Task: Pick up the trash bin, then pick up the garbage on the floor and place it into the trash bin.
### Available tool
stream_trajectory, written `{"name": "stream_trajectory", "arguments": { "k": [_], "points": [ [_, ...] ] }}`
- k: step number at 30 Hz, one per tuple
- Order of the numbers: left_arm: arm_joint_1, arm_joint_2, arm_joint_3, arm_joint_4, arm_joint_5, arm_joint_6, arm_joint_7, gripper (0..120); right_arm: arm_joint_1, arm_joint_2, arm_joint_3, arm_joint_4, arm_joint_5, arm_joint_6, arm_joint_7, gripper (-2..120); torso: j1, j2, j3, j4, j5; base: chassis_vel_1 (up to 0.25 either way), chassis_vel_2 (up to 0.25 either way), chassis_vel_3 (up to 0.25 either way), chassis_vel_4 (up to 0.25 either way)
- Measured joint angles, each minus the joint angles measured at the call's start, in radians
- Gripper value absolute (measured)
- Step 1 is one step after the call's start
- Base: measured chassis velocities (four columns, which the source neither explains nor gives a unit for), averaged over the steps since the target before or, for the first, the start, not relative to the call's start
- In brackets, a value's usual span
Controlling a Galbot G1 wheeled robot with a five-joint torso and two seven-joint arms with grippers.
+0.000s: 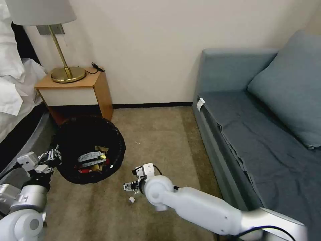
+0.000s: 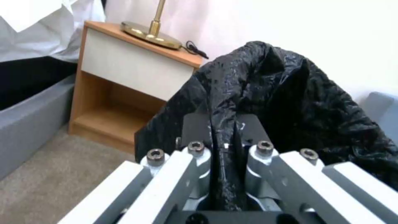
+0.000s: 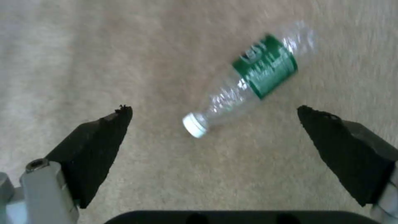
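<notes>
Bottle [image 3: 244,84] lies on the carpet [image 3: 104,46] under my right gripper [image 3: 213,109], fingers spread wide, nothing held. My left gripper [image 2: 224,140] pinches the trash bin [image 1: 89,149] rim beside the nightstand [image 1: 75,93]; wrappers [image 1: 92,160] sit inside.

The white left arm's gripper [image 1: 53,156], near left, is clamped on black plastic; the white right arm's gripper [image 3: 213,113], near centre, hangs wide apart, pointing down.
</notes>
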Motion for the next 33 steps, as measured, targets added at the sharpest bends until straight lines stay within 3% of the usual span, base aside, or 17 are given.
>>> {"name": "stream_trajectory", "arguments": {
  "k": [4, 10, 33],
  "points": [
    [-0.021, -0.003, -0.001, 0.012, 0.010, -0.006, 0.004, 6, -0.011, 0.053, 0.047, -0.099, 0.063, -0.005, 0.044, 100, 0.000, 0.000, 0.000, 0.0000, 0.0000, 0.000, 0.000, 0.000, 0.000],
    [-0.026, -0.015, -0.004, 0.011, 0.013, -0.015, 0.017, 6, -0.045, 0.106, 0.108, -0.222, 0.032, 0.020, 0.028, 100, 0.000, 0.000, 0.000, -0.0002, 0.0000, 0.000, 0.000, 0.000, 0.000],
    [-0.012, -0.057, -0.008, -0.029, 0.047, -0.049, 0.069, 6, -0.092, 0.148, 0.113, -0.370, -0.074, 0.058, -0.064, 100, 0.000, 0.000, 0.000, -0.0002, 0.0001, 0.000, 0.000, 0.000, 0.000]
  ]
}}
